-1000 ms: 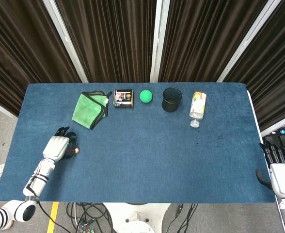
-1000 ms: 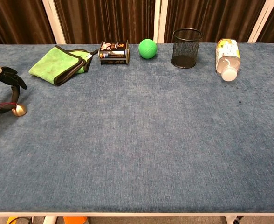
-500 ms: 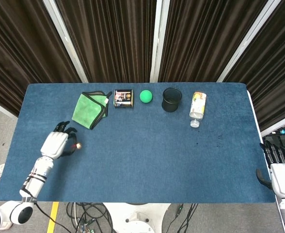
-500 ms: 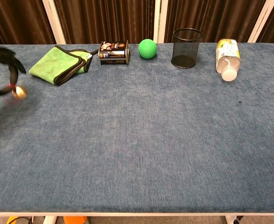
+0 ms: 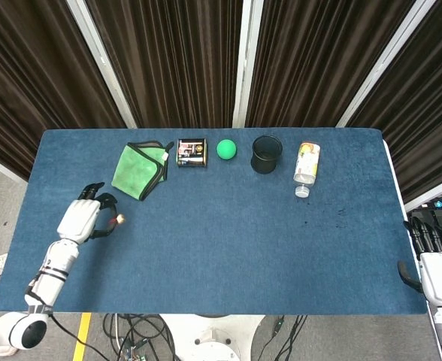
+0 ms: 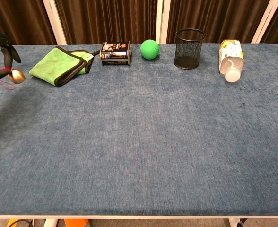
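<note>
Near the bench's (image 5: 206,293) left edge, the left hand (image 5: 80,220) holds a small gold bell by its red cord between its fingers (image 6: 5,53), lifted off the blue cloth. It looks light, hard and smooth, likely to slip, so a pinch on the cord at its top suits it. Along the far edge lie a green cloth (image 5: 139,170), tin (image 5: 192,152), green ball (image 5: 226,149), mesh cup (image 5: 266,153) and toppled bottle (image 5: 307,167); the middle offers wide room. Off the right edge, the right hand (image 5: 433,259) holds nothing, fingers loosely apart.
</note>
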`<state>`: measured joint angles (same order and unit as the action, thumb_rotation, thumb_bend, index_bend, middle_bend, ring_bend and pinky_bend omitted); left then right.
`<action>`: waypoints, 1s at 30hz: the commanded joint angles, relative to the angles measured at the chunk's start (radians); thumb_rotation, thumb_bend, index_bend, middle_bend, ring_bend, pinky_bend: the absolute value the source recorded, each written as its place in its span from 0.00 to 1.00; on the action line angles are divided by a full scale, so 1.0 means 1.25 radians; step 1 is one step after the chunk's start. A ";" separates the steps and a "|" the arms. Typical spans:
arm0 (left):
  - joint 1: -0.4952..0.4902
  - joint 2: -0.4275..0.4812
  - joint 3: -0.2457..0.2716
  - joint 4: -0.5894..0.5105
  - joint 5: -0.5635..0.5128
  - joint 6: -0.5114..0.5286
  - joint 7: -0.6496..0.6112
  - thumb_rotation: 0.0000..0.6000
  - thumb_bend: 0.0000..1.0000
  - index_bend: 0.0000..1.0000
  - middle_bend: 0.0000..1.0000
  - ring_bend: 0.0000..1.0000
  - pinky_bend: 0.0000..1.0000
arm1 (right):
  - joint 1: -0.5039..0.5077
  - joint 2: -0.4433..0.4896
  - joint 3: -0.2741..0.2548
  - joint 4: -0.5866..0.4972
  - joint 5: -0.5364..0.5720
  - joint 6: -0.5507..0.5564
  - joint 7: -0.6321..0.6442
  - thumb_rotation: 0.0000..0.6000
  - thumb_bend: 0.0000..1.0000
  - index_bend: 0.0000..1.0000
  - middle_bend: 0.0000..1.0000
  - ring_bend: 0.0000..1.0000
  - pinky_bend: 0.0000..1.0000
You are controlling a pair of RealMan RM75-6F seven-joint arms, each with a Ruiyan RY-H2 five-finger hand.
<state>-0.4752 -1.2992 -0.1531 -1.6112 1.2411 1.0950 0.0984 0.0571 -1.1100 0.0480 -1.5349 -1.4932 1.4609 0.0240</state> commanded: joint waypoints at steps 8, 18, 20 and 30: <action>0.000 -0.018 0.018 0.008 -0.019 -0.008 0.049 1.00 0.47 0.67 0.31 0.05 0.06 | 0.002 -0.005 -0.002 0.006 0.003 -0.008 0.004 1.00 0.34 0.00 0.00 0.00 0.00; 0.010 -0.079 0.052 0.078 0.012 0.017 0.081 1.00 0.47 0.67 0.31 0.05 0.06 | -0.001 -0.003 -0.002 0.005 -0.003 0.001 0.005 1.00 0.34 0.00 0.00 0.00 0.00; 0.014 -0.092 0.056 0.094 0.016 0.024 0.083 1.00 0.47 0.67 0.31 0.05 0.06 | -0.001 -0.003 -0.002 0.006 -0.002 -0.001 0.006 1.00 0.34 0.00 0.00 0.00 0.00; 0.024 -0.154 0.065 0.189 0.029 0.041 0.093 1.00 0.47 0.67 0.31 0.05 0.06 | 0.001 -0.006 -0.003 0.008 0.000 -0.007 0.003 1.00 0.34 0.00 0.00 0.00 0.00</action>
<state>-0.4472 -1.4840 -0.0737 -1.3847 1.2743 1.1445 0.2122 0.0587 -1.1172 0.0438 -1.5245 -1.4935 1.4528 0.0283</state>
